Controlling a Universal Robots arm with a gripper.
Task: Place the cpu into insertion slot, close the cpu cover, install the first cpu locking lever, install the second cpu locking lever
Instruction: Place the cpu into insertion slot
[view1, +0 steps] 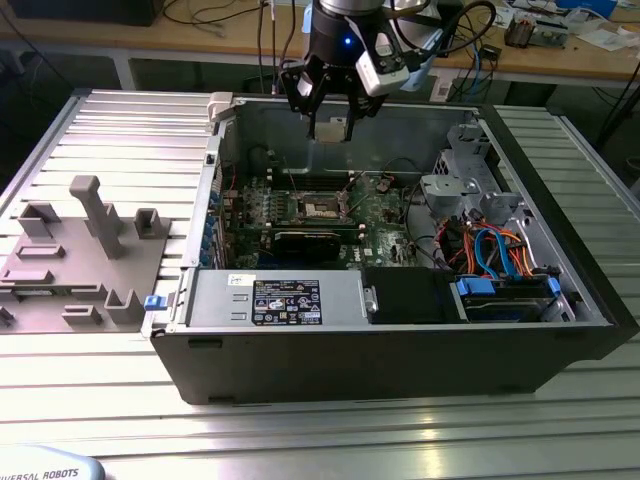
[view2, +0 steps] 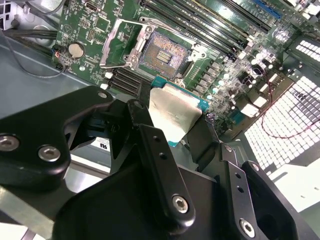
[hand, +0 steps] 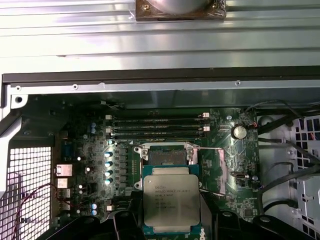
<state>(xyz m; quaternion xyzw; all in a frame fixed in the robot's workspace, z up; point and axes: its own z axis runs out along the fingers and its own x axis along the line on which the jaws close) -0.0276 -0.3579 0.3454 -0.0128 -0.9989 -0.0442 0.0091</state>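
On the ribbed desk (view1: 90, 400) the open computer case (view1: 300, 345) lies with its motherboard (view1: 390, 225) facing up. My gripper (view1: 330, 127) hangs over the case's far side, clamped on the cpu (hand: 171, 202) by its edges. I judge this the first step: the cpu cover (view2: 111, 42) looks swung open, and the chip hangs above the insertion slot (hand: 167, 156), unseated. Placing it calls for squaring it and lowering it flat.

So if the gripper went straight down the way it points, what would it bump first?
Likely the open socket on the motherboard, or the board just beside it. The gripper holds the cpu above the open case, and nothing shows between; depth is unclear.
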